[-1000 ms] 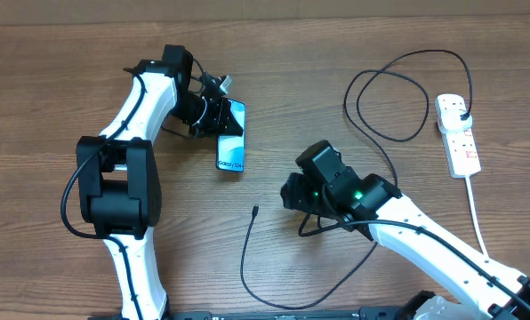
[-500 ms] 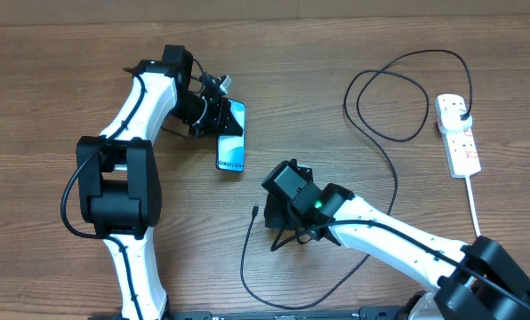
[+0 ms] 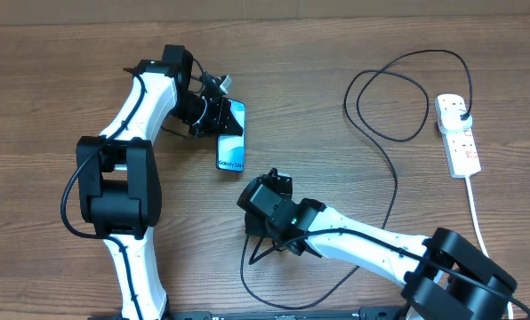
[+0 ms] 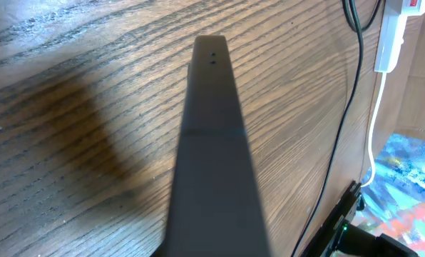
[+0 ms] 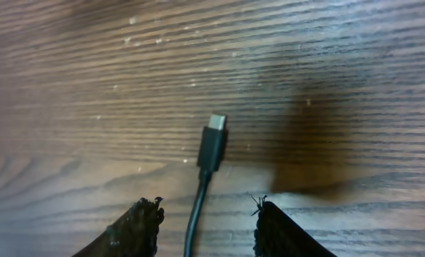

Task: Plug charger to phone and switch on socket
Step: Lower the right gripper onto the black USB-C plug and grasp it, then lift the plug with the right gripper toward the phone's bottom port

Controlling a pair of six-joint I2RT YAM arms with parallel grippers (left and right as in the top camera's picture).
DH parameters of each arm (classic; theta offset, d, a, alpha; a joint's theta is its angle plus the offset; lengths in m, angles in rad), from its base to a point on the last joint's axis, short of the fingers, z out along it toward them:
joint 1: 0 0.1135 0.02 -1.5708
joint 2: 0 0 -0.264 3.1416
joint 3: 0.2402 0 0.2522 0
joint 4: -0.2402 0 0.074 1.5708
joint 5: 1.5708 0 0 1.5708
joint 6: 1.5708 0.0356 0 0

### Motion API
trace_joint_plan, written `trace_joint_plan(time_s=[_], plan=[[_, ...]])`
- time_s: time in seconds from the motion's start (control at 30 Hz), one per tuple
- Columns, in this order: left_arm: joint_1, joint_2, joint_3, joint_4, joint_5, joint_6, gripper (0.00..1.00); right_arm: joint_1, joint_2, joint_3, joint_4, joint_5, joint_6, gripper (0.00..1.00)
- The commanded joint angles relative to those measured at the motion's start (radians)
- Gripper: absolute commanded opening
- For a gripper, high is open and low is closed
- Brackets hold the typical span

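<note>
Overhead: on the brown wood-grain surface (image 3: 336, 53), a slim blue-screened phone (image 3: 232, 136) lies just left of centre with its long axis far-to-near. The left gripper (image 3: 217, 118) clamps its far end. A white power strip (image 3: 457, 133) sits far right.

Left wrist: the phone juts straight away.

Right wrist: the right gripper (image 5: 207, 214), spread open, straddles the thin black charger cable (image 5: 212, 146), whose connector points away.

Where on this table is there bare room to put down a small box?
Bare wood lies between the phone and the charger loop, and left of the left arm. It is crowded around the right fingers over the connector tip, and by the socket with its white cord.
</note>
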Motion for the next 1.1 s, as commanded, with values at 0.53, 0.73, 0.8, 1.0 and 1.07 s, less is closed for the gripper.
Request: trace_joint_plan(time_s=[0.53,0.73,0.8,1.0,1.07], plan=[[0.003,-0.010,-0.002,-0.001,0.029,0.002,0.04,0.041,0.093,0.005,0.057,0.023,0.082,0.31],[0.003,-0.010,-0.002,-0.003,0.029,0.002,0.04,0.041,0.099,0.005,0.057,0.032,0.082,0.28],[0.003,-0.010,-0.002,-0.003,0.029,0.002,0.04,0.041,0.099,0.005,0.057,0.039,0.082,0.26],[0.003,-0.010,-0.002,-0.004,0.032,0.002,0.04,0.041,0.100,0.004,0.057,0.046,0.082,0.20],[0.003,-0.010,-0.002,-0.004,0.032,0.002,0.04,0.041,0.100,0.002,0.057,0.050,0.082,0.16]])
